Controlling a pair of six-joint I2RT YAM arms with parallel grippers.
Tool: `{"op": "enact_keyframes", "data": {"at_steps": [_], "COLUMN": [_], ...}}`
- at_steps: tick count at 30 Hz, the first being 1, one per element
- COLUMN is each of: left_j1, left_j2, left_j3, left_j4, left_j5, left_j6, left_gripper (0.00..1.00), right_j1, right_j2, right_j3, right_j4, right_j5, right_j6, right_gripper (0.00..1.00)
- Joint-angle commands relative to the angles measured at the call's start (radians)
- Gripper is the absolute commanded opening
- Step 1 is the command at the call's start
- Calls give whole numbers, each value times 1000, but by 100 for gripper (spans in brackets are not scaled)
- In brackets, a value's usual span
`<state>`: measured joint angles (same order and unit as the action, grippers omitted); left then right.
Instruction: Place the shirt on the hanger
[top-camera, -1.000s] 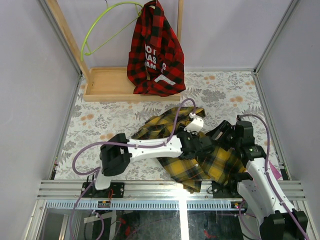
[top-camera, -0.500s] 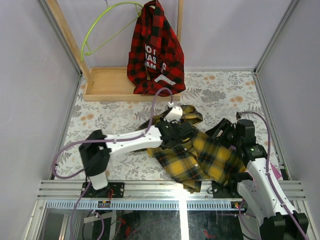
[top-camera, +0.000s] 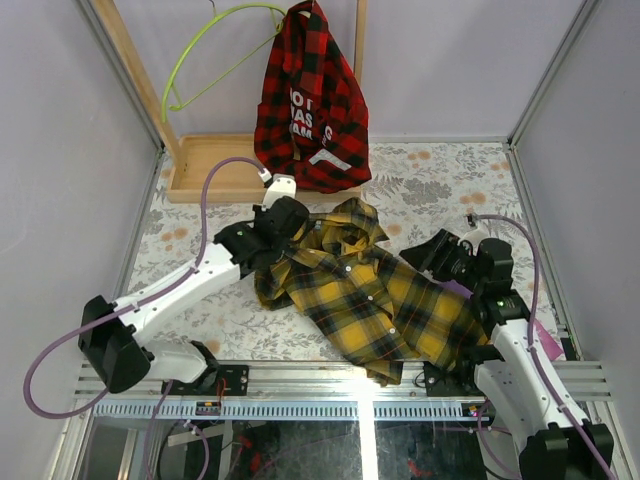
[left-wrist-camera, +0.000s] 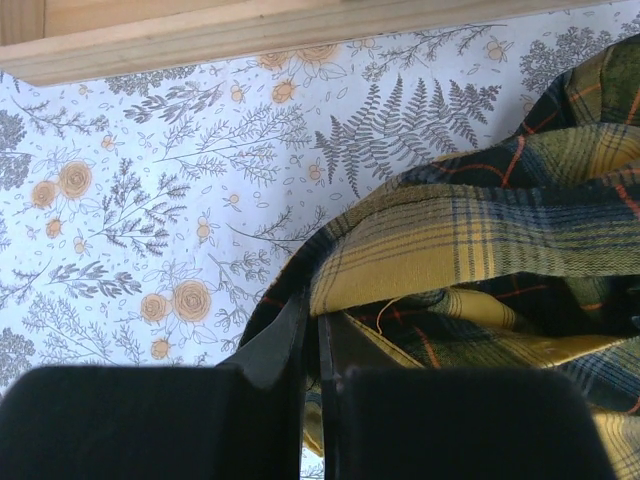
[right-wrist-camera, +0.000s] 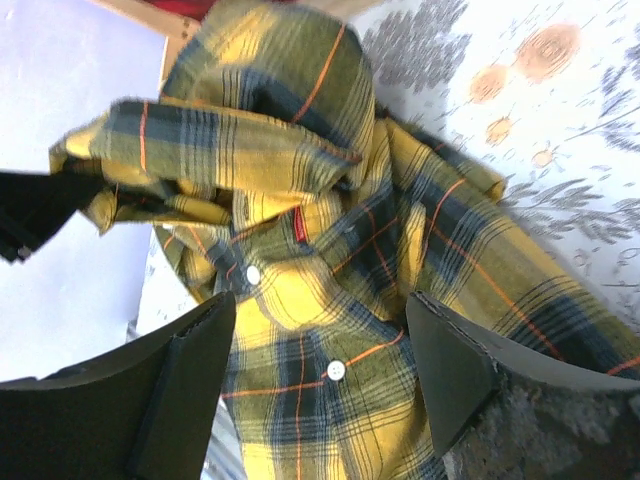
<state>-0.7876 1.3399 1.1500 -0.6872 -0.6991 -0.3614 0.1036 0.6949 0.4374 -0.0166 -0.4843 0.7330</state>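
While the hanger waits unused, the flowered table (top-camera: 200, 250) carries everything: a wooden rack (top-camera: 215, 165) stands at its far edge with a red shirt (top-camera: 310, 100) draped from the top bar. The shirt (top-camera: 380, 300) lies crumpled on the table between the arms, collar toward the rack and body running down to the near right edge, partly spread with its button front up. The hanger (top-camera: 200, 55) hangs bare from the rack's top at far left, well apart from the shirt. The left gripper (left-wrist-camera: 310, 325) is at the shirt's far left corner, its fingers clenched together on a fold of plaid near the collar or shoulder; the wrist view shows cloth pinched right at the tips. The right gripper (right-wrist-camera: 320, 300) hovers at the shirt's right side with its jaws spread wide and nothing between them, looking across at the collar and two white buttons (right-wrist-camera: 335, 370). The flannel looks light, soft and limp, so it will likely sag, fold on itself and trail wherever it is lifted from one point. The firmer collar and shoulder seams seem the best places to take hold, one side in each gripper, to keep the neck open for the wire. If the front is buttoned, the hanger probably has to enter through the neck or hem.
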Motion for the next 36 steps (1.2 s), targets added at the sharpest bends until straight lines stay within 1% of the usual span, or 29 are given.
{"op": "enact_keyframes", "data": {"at_steps": [1,4,7,10,13,16,20,23,28,31,34,36], "left_j1": [52,81,97,99,104,106,109,112,114,114,114,114], "left_j2": [-42,-55,-55,-61,-84,-105,-129,-143,-130,-119,-111,-112], "left_j3": [-22,-33,-42,-44,-45,-37,-42,-48,-31,-25,-8,1], "left_j4": [92,105,118,126,144,151,158,170,155,155,145,136], "left_j5": [133,228,325,370,391,405,368,374,402,425,448,456], "left_j6": [111,123,126,122,120,118,100,98,91,80,75,77], "left_gripper": [0,0,0,0,0,0,0,0,0,0,0,0], "right_j1": [-3,-2,-1,4,29,93,243,321,405,453,458,459], "right_j2": [58,103,77,73,89,97,165,211,285,386,462,498], "right_j3": [-17,13,18,76,161,208,265,278,291,343,372,375], "right_j4": [165,122,120,49,-46,-59,-72,-28,88,89,94,110], "right_j5": [-197,-212,-196,-194,-151,-52,129,248,347,448,524,544], "right_j6": [-11,-58,-87,-181,-284,-326,-411,-465,-544,-586,-604,-620], "right_gripper": [77,78,80,82,82,83,86,90,96,97,96,95]}}
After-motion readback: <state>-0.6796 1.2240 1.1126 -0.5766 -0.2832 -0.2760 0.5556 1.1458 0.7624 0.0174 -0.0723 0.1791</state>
